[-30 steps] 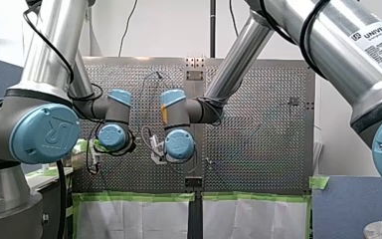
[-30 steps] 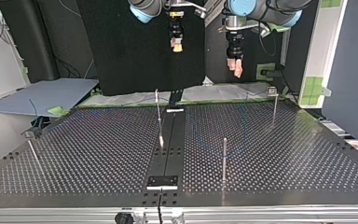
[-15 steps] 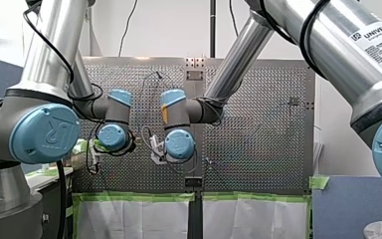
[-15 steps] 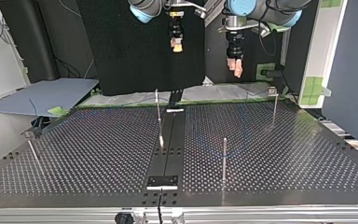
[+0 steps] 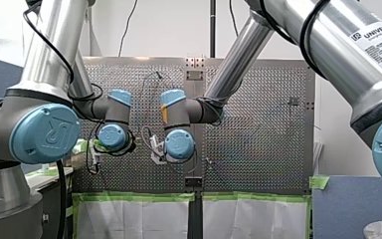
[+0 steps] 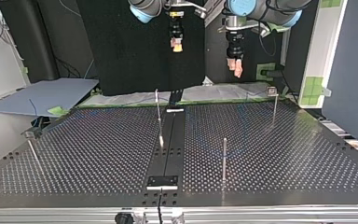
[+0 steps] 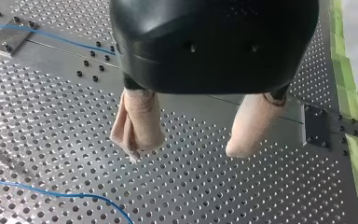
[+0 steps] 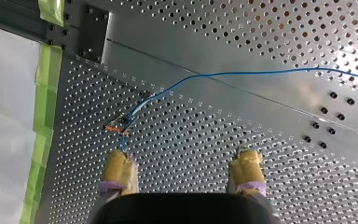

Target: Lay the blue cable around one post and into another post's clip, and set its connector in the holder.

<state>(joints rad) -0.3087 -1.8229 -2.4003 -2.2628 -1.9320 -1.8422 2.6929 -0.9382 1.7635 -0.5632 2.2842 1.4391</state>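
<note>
In the right wrist view the thin blue cable (image 8: 242,73) runs across the upright perforated panel to a small dark connector (image 8: 120,124), which lies flat just ahead of one yellow pad (image 8: 120,169). My right gripper (image 8: 183,168) is open and empty above it. The left wrist view shows my left gripper (image 7: 193,140) open too, beige pads apart, nothing between them, with loops of cable (image 7: 51,193) beside it on the panel. In the top view both grippers show beyond the far edge, right (image 6: 177,45) and left (image 6: 236,69). Thin posts (image 6: 158,112) (image 6: 224,158) stand on the panel.
More posts stand at the top view's right (image 6: 274,105) and left (image 6: 31,149). A dark centre strip carries small plates (image 6: 162,181) (image 6: 175,110). Green tape (image 8: 44,116) lines the panel's edge. In the front view the wrists (image 5: 112,137) (image 5: 179,144) hide the grippers.
</note>
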